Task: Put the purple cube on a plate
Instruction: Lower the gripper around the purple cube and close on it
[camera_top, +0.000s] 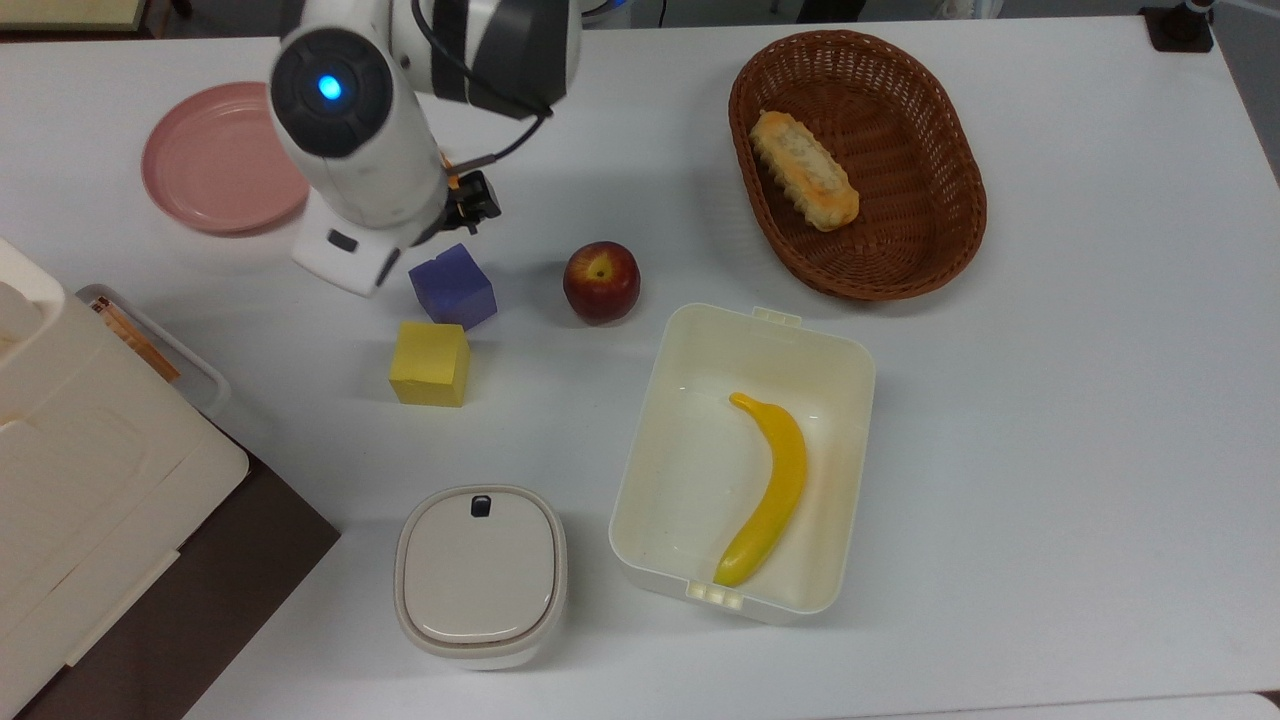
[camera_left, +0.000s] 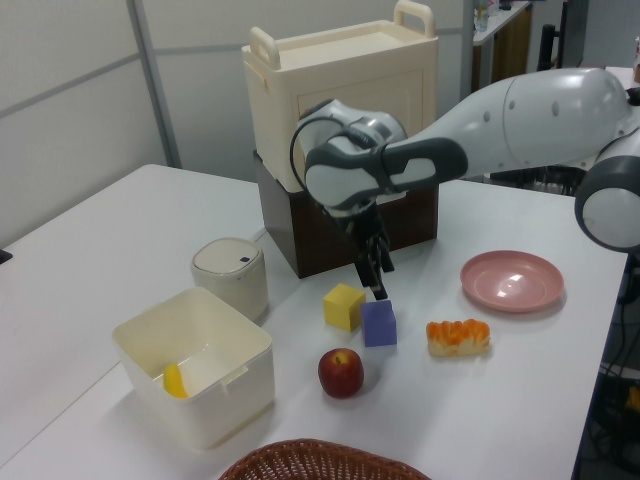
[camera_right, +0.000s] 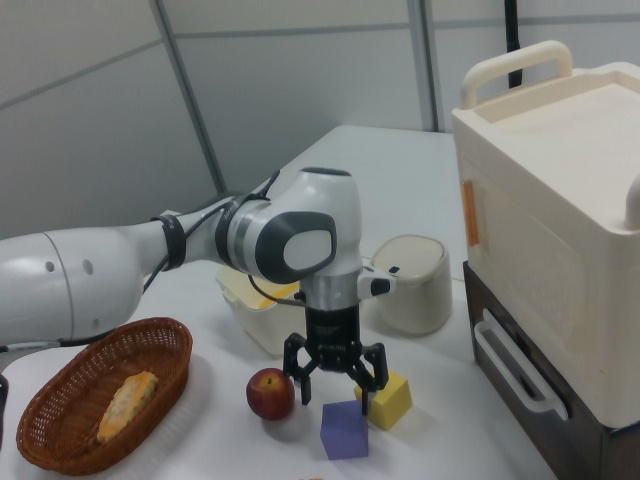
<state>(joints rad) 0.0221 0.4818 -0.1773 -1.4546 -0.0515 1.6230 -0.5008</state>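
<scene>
top view: purple cube (camera_top: 453, 286) sits on the white table (camera_top: 1050, 400) well in from the edges, toward the top view's left half, just above the yellow cube (camera_top: 430, 363) and left of the apple (camera_top: 601, 281). pink plate (camera_top: 215, 155) lies bare near the table's upper-left corner in the top view. the arm's wrist covers the gripper (camera_top: 425, 240) from above. wicker basket (camera_top: 858, 160) holds a bread roll (camera_top: 805, 170); open cream box (camera_top: 742, 460) holds a banana (camera_top: 769, 490). no readable writing anywhere.

left view: gripper (camera_left: 378, 292) hangs just above the purple cube (camera_left: 379, 323), apart from it. plate (camera_left: 512, 280) is well off toward the left view's right edge, with an orange-topped bread piece (camera_left: 458, 336) between cube and plate.

right view: gripper (camera_right: 336, 397) fingers spread wide, holding nothing, tips just above the purple cube (camera_right: 345, 430), the yellow cube (camera_right: 389, 399) close beside it.

judgement: step in hand is the descent to grasp. centre over the cube, line the fingers with two flat opposite faces, keep the finger on the yellow cube's side clear of it, then close.
</scene>
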